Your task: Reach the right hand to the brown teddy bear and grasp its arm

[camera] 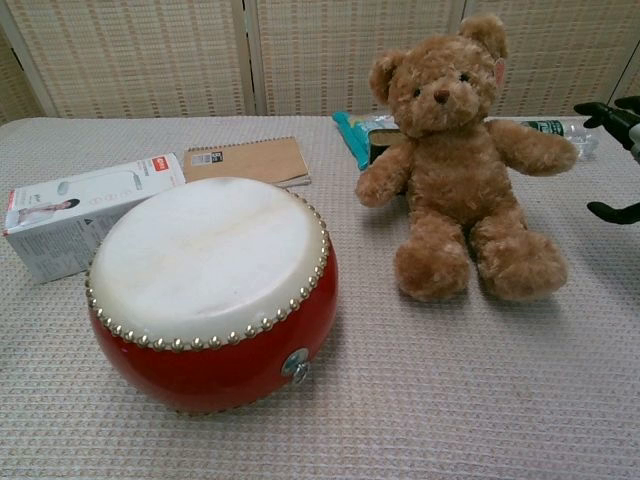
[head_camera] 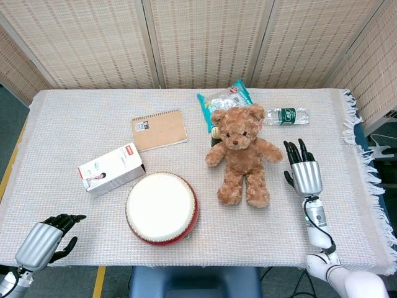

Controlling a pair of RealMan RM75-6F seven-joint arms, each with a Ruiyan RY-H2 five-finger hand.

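Right hand (head_camera: 304,171): over the table, fingers extended and spread, holding nothing; silver back facing up; only its dark fingertips (camera: 610,112) show at the chest view's right edge
Right arm: slim wrist running back toward the near table edge
Left hand (head_camera: 48,239): low at the near left corner, dark fingers loosely curled, nothing in them

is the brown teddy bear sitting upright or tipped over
Upright: the brown teddy bear sits on its bottom, legs forward, head up. The right hand is apart from it.
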